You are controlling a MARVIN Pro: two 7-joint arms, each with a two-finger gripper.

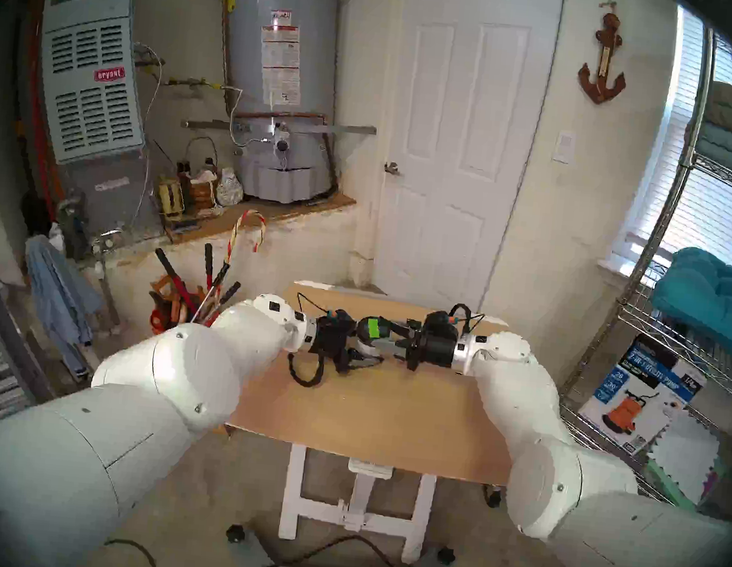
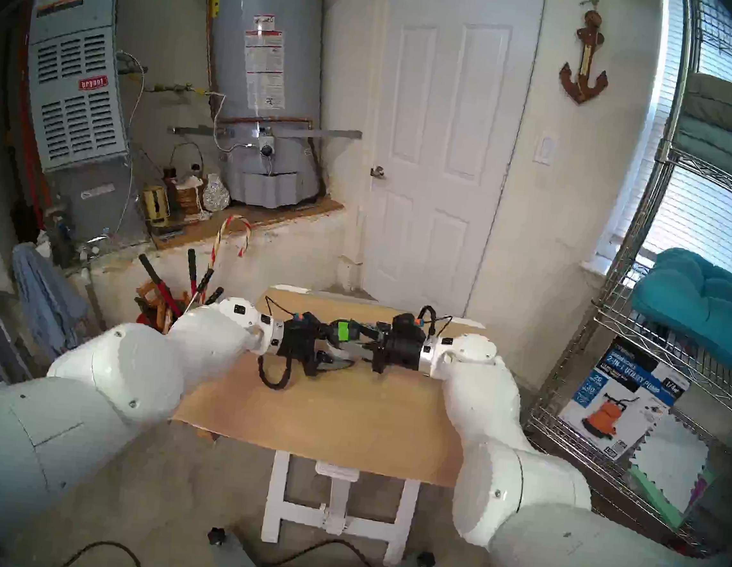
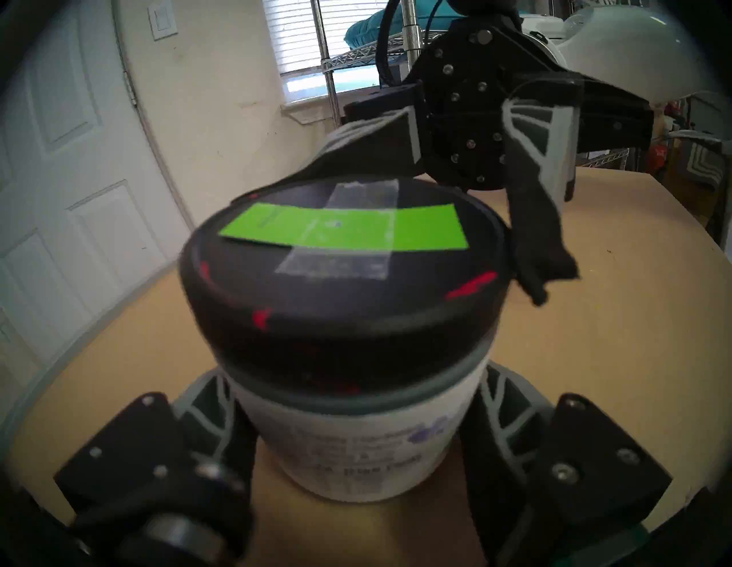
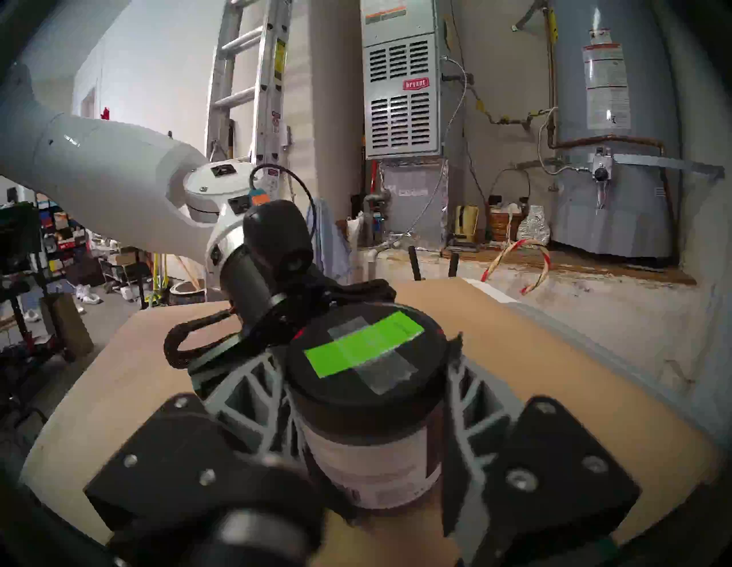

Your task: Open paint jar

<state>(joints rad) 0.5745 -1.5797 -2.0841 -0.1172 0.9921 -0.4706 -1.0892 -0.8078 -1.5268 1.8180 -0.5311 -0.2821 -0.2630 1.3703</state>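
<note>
Squat white-labelled paint jar [image 3: 356, 443], green-striped black lid [image 3: 344, 277] on.

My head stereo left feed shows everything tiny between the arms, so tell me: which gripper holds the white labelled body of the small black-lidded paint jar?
Observer: The left gripper; its fingers clamp the paint jar on its white body, below the lid.
Operator: And the right one?
Observer: The right gripper pinches the round black lid from both sides.
Operator: Lid off yet?
Observer: No, it sits on the jar, with its green strip taped flat across the top.
</note>
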